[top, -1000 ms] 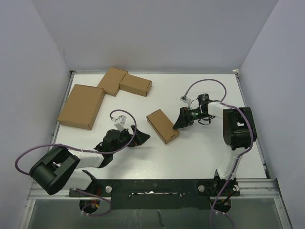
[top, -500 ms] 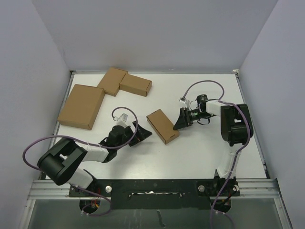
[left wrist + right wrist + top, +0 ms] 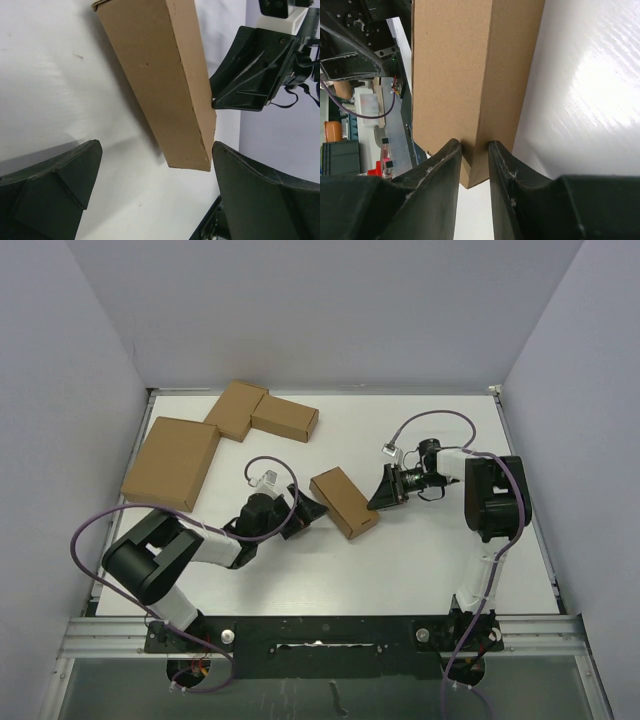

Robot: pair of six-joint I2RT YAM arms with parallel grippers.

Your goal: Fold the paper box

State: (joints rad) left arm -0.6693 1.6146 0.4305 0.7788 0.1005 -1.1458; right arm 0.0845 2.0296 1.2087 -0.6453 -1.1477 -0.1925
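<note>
Four brown cardboard pieces lie on the white worktop [image 3: 420, 560] between two robot arms. The paper box [image 3: 343, 502], a small closed rectangular carton, sits near the middle, angled between the arms. A large flat carton [image 3: 172, 462] rests at the left edge, and a pair of small cartons [image 3: 240, 410] touch at a corner near the back. The left hand [image 3: 305, 514] lies low at the box's left end, spread wide and holding nothing. The right hand [image 3: 383, 490] meets the box's opposite side. Only the overhead camera takes in all four cartons and both arms, but from there the right hand's grip cannot be told. The right wrist camera settles it. There the right hand [image 3: 474, 146] is nearly pressed together, its two fingertips against an edge of the paper box [image 3: 455, 70], with nothing pinched in the narrow gap. The left wrist camera shows the left hand [image 3: 155, 150] with its fingers [image 3: 50, 185] far apart. The near end of the paper box [image 3: 160, 70] lies between them, untouched, and the right hand [image 3: 250, 75] is against the box's far side.
</note>
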